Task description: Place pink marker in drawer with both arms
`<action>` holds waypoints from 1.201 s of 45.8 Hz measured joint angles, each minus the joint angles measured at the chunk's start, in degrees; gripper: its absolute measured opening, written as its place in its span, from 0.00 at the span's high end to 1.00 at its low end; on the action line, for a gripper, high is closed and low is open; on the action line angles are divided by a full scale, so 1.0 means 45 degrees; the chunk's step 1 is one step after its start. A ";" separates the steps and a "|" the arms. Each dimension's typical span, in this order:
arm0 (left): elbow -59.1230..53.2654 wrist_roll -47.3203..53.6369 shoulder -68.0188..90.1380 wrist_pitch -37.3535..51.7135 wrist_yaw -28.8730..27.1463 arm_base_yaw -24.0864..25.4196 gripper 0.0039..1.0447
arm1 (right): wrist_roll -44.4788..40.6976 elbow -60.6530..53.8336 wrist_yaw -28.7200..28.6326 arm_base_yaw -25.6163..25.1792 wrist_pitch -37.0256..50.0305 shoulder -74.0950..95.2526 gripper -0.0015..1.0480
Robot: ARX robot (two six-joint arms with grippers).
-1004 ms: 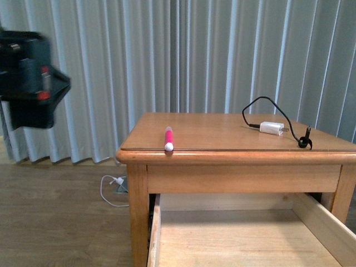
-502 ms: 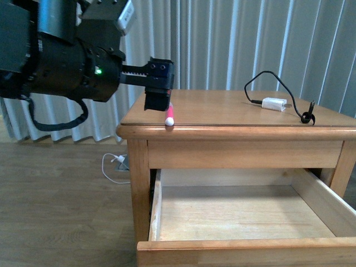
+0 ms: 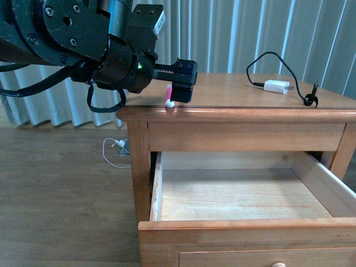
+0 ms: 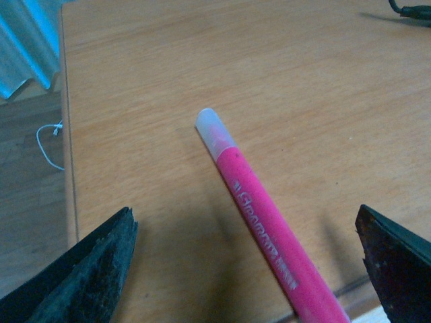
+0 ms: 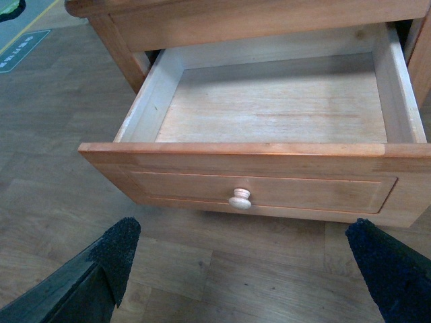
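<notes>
The pink marker (image 3: 169, 95) lies on the table top near the front left corner, white end towards the edge. In the left wrist view the marker (image 4: 262, 215) lies between my fingertips. My left gripper (image 3: 181, 83) is open and hangs just over the marker, one finger on each side (image 4: 244, 222). The drawer (image 3: 245, 239) is pulled out wide and its pale inside holds nothing. My right gripper (image 5: 242, 229) is open and empty over the floor, in front of the drawer (image 5: 236, 149) and its round knob (image 5: 240, 198).
A white charger block (image 3: 276, 86) with a black cable lies at the back right of the table top (image 3: 233, 108). A white cable (image 3: 114, 161) lies on the wooden floor left of the table leg. Grey curtains hang behind.
My left arm has swung in from the far left and rightward to the marker. The view has shifted so that more of the drawer front now shows.
</notes>
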 joint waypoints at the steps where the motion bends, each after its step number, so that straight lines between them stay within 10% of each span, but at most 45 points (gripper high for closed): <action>1: 0.0112 0.0024 0.0102 -0.0063 0.0000 -0.0024 0.05 | 0.0000 0.0000 0.0000 0.0000 0.0000 0.0000 0.08; 25: 0.1574 0.0209 0.1185 -0.1404 -0.0160 -0.0491 0.06 | 0.0000 0.0000 -0.0005 0.0000 0.0000 0.0000 0.08; 48: 0.1511 0.0559 0.1112 -0.1768 0.0296 -0.0301 0.82 | 0.0000 0.0000 0.0000 0.0000 0.0000 0.0000 0.08; 55: 0.0437 0.0952 0.0350 -0.1302 0.1744 -0.0029 0.86 | 0.0000 0.0000 0.0000 0.0000 0.0000 0.0000 0.08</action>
